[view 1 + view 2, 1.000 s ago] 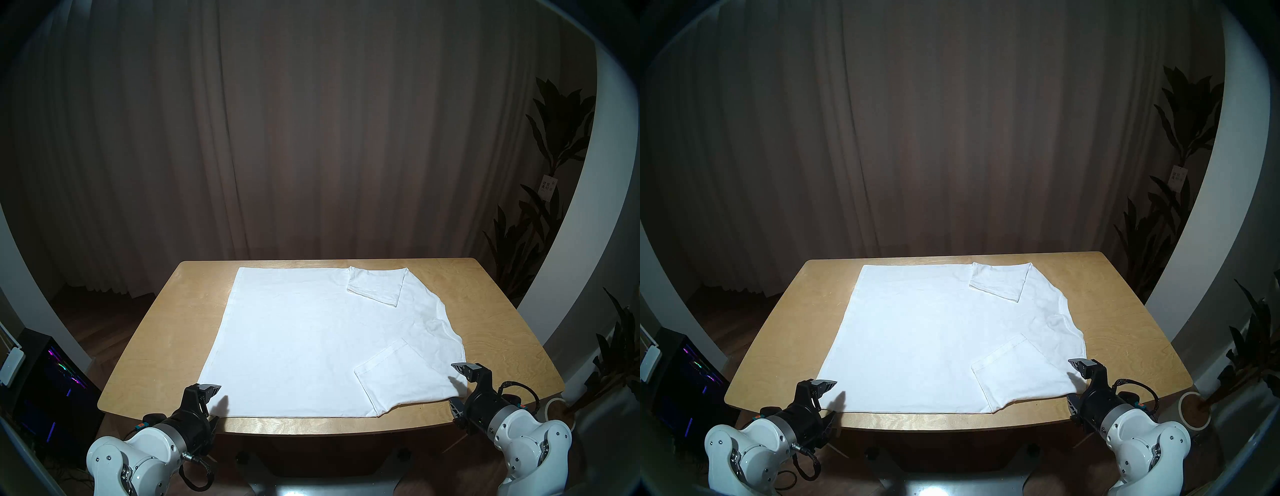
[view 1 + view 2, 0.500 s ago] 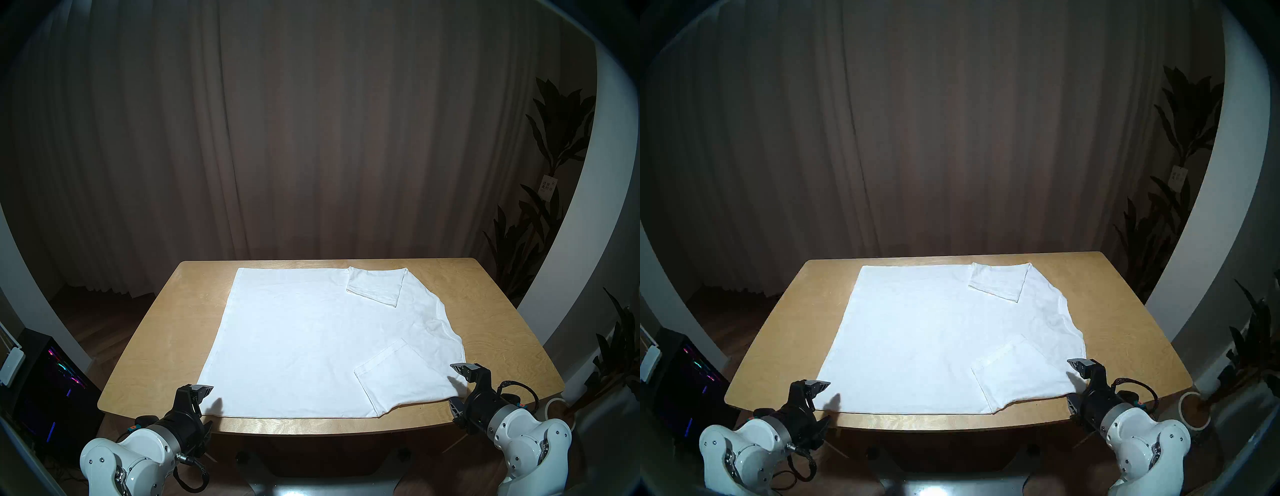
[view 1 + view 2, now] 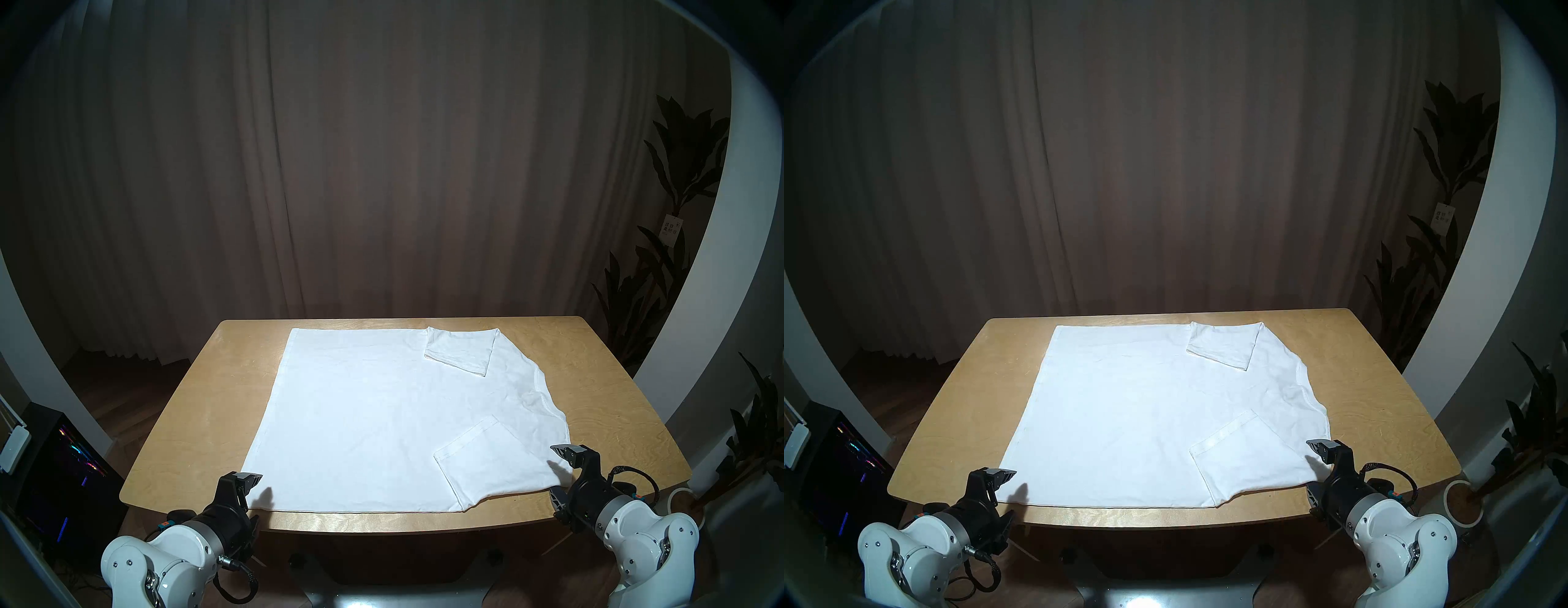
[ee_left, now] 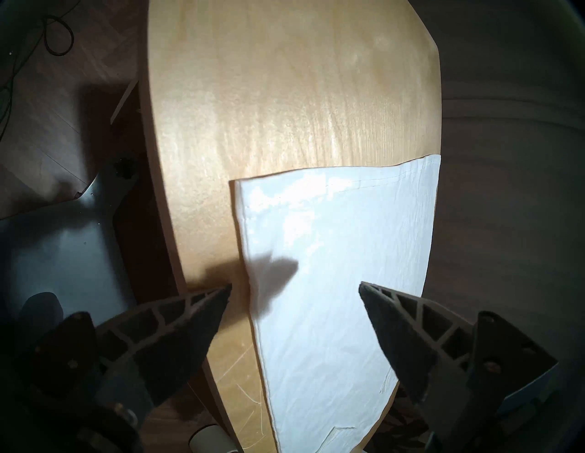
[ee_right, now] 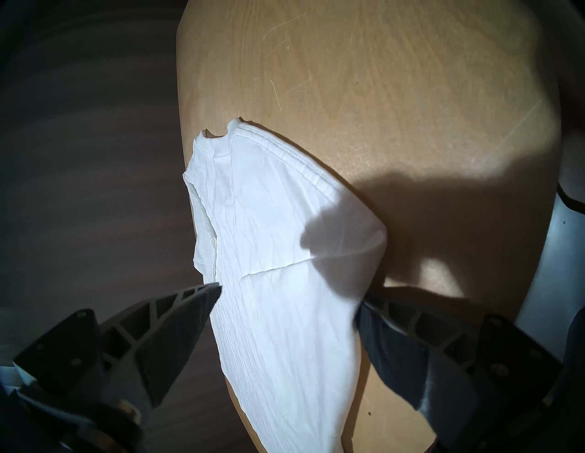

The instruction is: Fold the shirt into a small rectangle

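While it lies spread flat across the middle of the wooden table (image 3: pixel 182 424), the shirt (image 3: pixel 373 416) is a plain white T-shirt turned sideways: its straight stitched hem runs along the left, and its round ribbed neckline (image 3: pixel 547 395) faces right. Both short sleeves are folded inward onto the body, the far sleeve (image 3: pixel 460 350) near the far right corner and the near sleeve (image 3: pixel 488 458) near the near right corner. The cloth is softly wrinkled, and its near edge runs just inside the table's near edge.

At the near left corner of the shirt, the left gripper (image 3: pixel 250 496) reaches in low from the table's near side, its two dark fingers spread wide with one above the cloth and one down at the table's edge; nothing is clamped. At the near right corner, the right gripper (image 3: pixel 562 475) is posed alike, fingers wide apart, upper finger over the shoulder area and lower finger by the table edge. In the right wrist view the shirt's corner lies between the fingers (image 5: pixel 177 319), ungripped.
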Controlling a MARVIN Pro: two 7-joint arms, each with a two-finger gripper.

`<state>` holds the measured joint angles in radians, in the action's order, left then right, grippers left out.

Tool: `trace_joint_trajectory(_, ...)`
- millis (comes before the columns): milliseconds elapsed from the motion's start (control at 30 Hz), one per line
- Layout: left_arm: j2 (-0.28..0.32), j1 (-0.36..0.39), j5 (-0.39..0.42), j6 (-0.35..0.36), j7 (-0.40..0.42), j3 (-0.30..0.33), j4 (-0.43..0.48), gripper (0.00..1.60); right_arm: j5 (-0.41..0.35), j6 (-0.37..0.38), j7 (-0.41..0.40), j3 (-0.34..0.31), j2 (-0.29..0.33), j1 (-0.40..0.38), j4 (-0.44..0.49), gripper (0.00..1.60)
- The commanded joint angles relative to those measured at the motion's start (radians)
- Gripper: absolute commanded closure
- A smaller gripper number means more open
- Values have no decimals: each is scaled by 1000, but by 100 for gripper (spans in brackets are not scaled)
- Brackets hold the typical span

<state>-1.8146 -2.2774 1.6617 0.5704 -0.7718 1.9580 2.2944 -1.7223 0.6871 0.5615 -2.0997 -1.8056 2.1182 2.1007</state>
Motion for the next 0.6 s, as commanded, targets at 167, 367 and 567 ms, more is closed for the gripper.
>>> trace_joint_trajectory(167, 44, 90, 8, 6, -137, -24, -38, 0, 1, -22, 6, 14, -7, 5, -8, 0)
trace_joint_trajectory(367, 55, 130, -9, -1, -160, -39, -82, 0, 0, -33, 12, 23, -2, -1, -8, 0)
trace_joint_trajectory(567, 70, 171, -13, -1, -179, -46, -121, 0, 6, -64, 20, 44, 6, -8, -19, 0)
